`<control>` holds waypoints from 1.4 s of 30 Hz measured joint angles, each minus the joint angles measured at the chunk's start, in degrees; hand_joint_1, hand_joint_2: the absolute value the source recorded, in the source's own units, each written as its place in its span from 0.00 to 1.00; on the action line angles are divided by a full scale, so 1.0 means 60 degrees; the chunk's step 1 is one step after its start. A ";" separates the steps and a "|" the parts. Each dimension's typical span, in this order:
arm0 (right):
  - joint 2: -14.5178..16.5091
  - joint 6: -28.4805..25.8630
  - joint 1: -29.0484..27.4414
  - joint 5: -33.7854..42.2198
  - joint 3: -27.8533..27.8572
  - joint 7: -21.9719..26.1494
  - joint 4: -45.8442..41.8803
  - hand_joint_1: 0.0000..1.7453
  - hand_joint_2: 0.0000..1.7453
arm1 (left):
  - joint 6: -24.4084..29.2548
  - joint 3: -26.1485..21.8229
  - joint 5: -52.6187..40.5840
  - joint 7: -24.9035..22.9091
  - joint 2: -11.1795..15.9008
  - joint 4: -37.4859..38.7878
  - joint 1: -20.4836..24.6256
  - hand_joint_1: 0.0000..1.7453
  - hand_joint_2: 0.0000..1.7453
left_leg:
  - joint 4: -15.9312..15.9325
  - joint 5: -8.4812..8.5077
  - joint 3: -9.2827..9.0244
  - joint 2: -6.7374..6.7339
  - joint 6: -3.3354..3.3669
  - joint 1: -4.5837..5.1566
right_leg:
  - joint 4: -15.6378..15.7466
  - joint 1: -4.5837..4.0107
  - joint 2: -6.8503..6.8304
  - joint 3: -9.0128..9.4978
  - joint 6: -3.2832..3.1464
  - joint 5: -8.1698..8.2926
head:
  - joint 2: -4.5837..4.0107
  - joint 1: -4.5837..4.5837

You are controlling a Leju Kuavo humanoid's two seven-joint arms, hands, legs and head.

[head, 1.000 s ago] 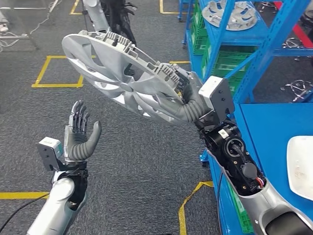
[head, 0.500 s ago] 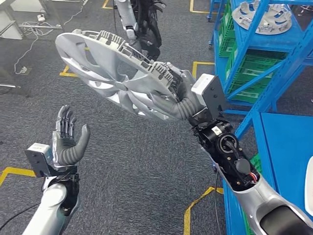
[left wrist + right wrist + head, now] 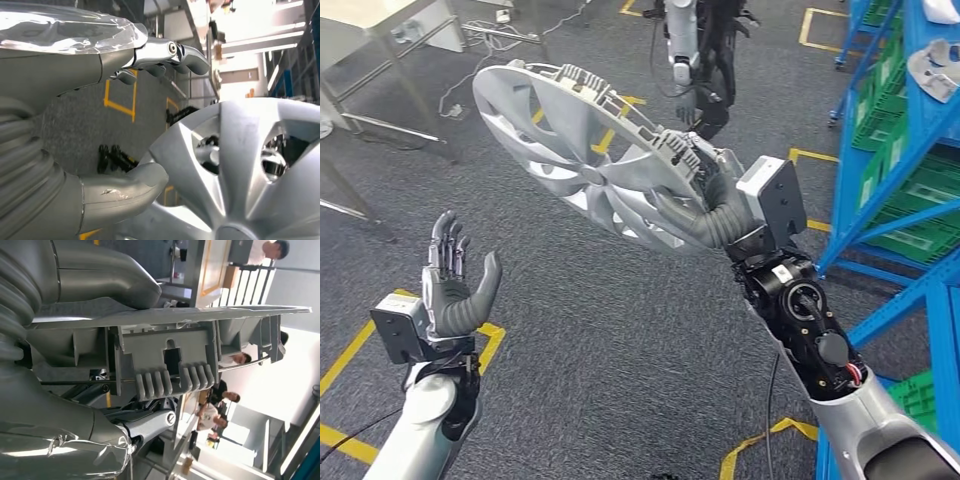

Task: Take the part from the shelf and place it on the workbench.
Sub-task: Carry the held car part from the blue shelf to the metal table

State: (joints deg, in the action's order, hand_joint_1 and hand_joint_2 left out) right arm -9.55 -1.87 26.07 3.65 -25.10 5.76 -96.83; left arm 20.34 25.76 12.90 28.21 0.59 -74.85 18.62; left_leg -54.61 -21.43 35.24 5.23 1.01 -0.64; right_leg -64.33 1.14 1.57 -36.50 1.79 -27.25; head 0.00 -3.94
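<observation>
1. Our right hand (image 3: 712, 200) grips the part (image 3: 584, 150), a silver spoked wheel cover, by its rim. The thick grey thumb lies along the spoked face and the darker fingers (image 3: 709, 175) are on the ribbed back edge.
2. Our right arm (image 3: 810, 340) reaches up and forward from the lower right. Its wrist camera box (image 3: 773, 198) sits just behind the hand, and black joint housings are exposed below it.
3. The part is held in the air over the grey carpet (image 3: 607, 340), tilted, with its ribbed back turned upward and its far edge reaching toward the upper left.
4. In the right wrist view, the part's clip-toothed rim (image 3: 170, 360) sits between thumb and fingers, with a thin wire ring running along it.
5. Our left hand (image 3: 452, 280) is raised with the palm turned inward, fingers upright and apart, thumb spread out to the side. It holds nothing and sits well apart from the part.
6. In the left wrist view, the part's spoked face (image 3: 241, 170) is beyond the left thumb.
7. Blue shelving (image 3: 916, 150) with green crates (image 3: 924, 240) stands at right. Yellow floor tape (image 3: 350, 350) marks the carpet, and another robot (image 3: 693, 50) stands at the top.
8. We can read no brand, label or writing on the part or on either arm.
</observation>
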 joint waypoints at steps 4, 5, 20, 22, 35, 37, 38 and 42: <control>-0.0015 -0.0041 -0.0009 0.0000 0.0037 -0.0020 0.0000 1.00 1.00 | -0.0052 -0.0003 -0.0008 -0.0062 0.0008 -0.0148 -0.0088 0.00 1.00 | -0.0039 0.0065 0.0167 0.0478 -0.0182 -0.0051 | 0.1494 0.0031 0.0594 0.0697 -0.0083 0.0472 | 0.0000 -0.0032; -0.0015 -0.0059 -0.0009 0.0000 0.0037 -0.0032 0.0000 1.00 1.00 | -0.0078 -0.0005 -0.0013 -0.0078 0.0016 -0.0186 -0.0123 0.00 1.00 | -0.0024 0.0091 0.0204 0.0591 -0.0242 -0.0068 | 0.1555 0.0040 0.0467 0.0725 -0.0104 0.0460 | 0.0000 -0.0030; -0.0019 -0.0042 -0.0030 -0.0069 0.0033 -0.0059 0.0055 1.00 1.00 | -0.0135 -0.0016 -0.0141 -0.0301 0.0077 -0.0534 -0.0193 0.00 1.00 | 0.0015 0.0004 0.0133 -0.1293 -0.0172 0.0123 | 0.1709 -0.0106 -0.1325 0.1049 -0.0032 0.0280 | 0.0000 0.0407; -0.0019 -0.0036 -0.0026 -0.0099 0.0037 -0.0055 0.0067 1.00 1.00 | -0.0132 -0.0016 -0.0148 -0.0319 0.0082 -0.0580 -0.0211 0.00 1.00 | 0.0044 -0.0002 0.0087 -0.1078 -0.0073 0.0078 | 0.1516 -0.0053 -0.1123 0.1007 0.0069 0.0068 | 0.0000 0.0375; -0.0019 -0.0021 -0.0099 -0.0105 0.0054 -0.0056 0.0152 1.00 1.00 | -0.0129 -0.0016 -0.0179 -0.0475 0.0066 -0.0758 -0.0276 0.00 1.00 | -0.0054 0.0010 0.0142 0.0519 -0.0176 0.0000 | 0.1501 0.0027 0.0379 0.0721 -0.0075 0.0409 | 0.0000 -0.0039; -0.0019 -0.0020 -0.0092 -0.0106 0.0053 -0.0059 0.0155 1.00 1.00 | -0.0128 -0.0018 -0.0183 -0.0487 0.0087 -0.0803 -0.0293 0.00 1.00 | -0.0171 -0.0066 0.0241 0.0398 -0.0274 0.0025 | 0.1570 0.0067 0.0141 0.0795 -0.0138 0.0421 | 0.0000 -0.0002; -0.0019 -0.0020 -0.0088 -0.0106 0.0054 -0.0057 0.0155 1.00 1.00 | -0.0127 -0.0019 -0.0186 -0.0490 0.0096 -0.0820 -0.0280 0.00 1.00 | -0.0469 -0.0248 0.0385 0.0122 -0.0315 0.0059 | 0.1607 0.0087 0.0019 0.0819 -0.0180 0.0437 | 0.0000 0.0067; -0.0019 -0.0021 -0.0093 -0.0106 0.0056 -0.0044 0.0161 1.00 1.00 | -0.0126 -0.0016 -0.0190 -0.0491 0.0099 -0.0847 -0.0266 0.00 1.00 | -0.2832 -0.1223 0.1568 -0.0787 -0.0431 0.0042 | 0.1633 0.0038 -0.0473 0.0843 -0.0265 0.0423 | 0.0000 0.0324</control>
State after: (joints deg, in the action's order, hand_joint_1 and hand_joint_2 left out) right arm -9.66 -1.99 25.52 3.02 -24.76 5.50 -95.86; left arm 19.58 25.66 11.76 25.27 1.19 -79.93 17.02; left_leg -71.61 -28.76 44.65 0.51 -1.58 -0.39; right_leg -54.53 1.37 -1.27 -31.45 0.20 -24.72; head 0.00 -1.99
